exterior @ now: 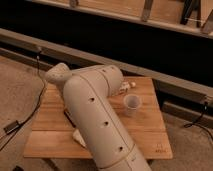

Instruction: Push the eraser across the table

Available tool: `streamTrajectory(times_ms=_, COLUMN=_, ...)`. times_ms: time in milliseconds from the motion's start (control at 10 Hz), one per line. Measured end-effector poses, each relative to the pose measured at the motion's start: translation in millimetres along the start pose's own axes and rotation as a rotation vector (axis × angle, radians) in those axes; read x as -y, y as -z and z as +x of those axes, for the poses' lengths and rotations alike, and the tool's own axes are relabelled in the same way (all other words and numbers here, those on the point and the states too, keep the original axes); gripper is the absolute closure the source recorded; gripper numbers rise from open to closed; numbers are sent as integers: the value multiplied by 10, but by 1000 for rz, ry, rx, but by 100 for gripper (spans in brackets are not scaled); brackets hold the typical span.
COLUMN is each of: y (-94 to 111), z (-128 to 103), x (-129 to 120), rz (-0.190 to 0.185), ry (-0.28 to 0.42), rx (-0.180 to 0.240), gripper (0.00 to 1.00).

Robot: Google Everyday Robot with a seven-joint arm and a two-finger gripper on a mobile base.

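Note:
The light-wood table fills the middle of the camera view. My large white arm lies across it from the near edge to the far side and hides much of it. A small dark part of my gripper shows above the planks right at the arm's left edge, partly covered by it. My gripper is low over the middle-left of the table, mostly hidden behind the arm.
A white cup stands upright right of the arm. A pale cream block lies near the front left, half under the arm. A dark low wall runs behind the table. Cables trail on the floor at left.

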Motion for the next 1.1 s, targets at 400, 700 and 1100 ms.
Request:
streamTrajectory(times_ms=400, y=-40, z=282, x=135, rz=8, ry=6, rx=-15, gripper=20)
streamTrajectory(times_ms=700, y=-110, z=492, x=293, rz=25, ry=-6, rx=-36, gripper=20)
streamTrajectory(times_ms=1100, y=-198, z=707, x=469, rz=47, ry=-30, rx=-60, gripper=20)
